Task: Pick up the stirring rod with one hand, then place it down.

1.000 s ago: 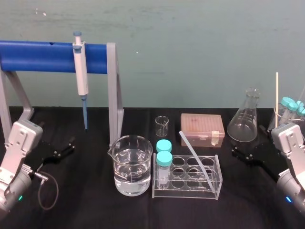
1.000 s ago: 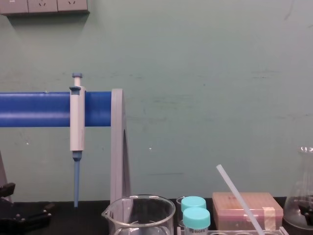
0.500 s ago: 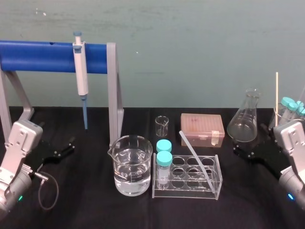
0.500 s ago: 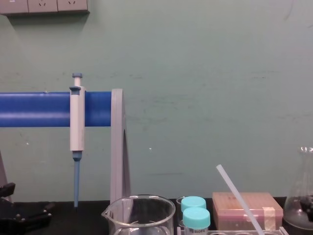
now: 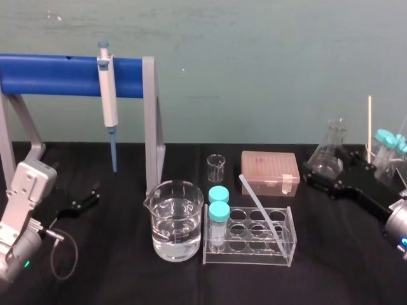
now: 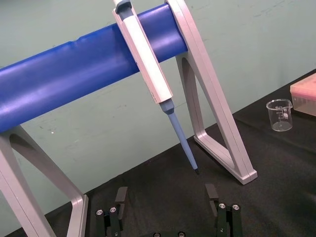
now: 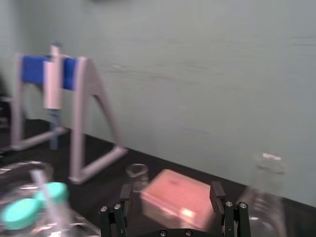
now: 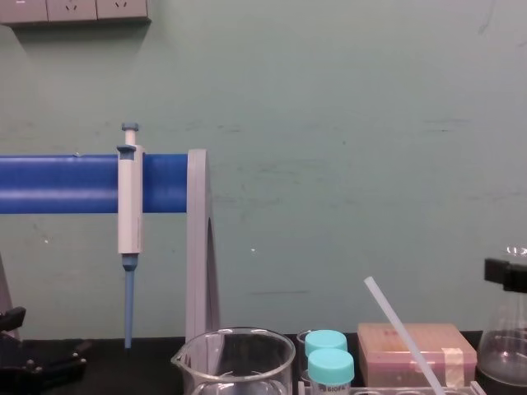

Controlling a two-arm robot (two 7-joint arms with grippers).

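Found the stirring rod (image 5: 261, 208) leaning in the clear rack (image 5: 289, 253) on the counter (image 5: 127, 279). Judged a risk of knocking the flask (image 5: 327, 155) or tipping the rack, with the right pincer (image 5: 317, 178) spread just beside the glass and the left pincer (image 5: 86, 200) spread, parked. Noted water in the beaker (image 5: 177, 222) and two capped tubes (image 5: 219, 213) racked.

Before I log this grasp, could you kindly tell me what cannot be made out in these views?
- Stirring rod lower end: cut off by the chest view's bottom edge; in the head view, its well in the clear rack is unclear.
- Flask base: head view, hidden behind the open right claw.
- Left claw, parked at left: body cut off by the left wrist view's bottom edge.
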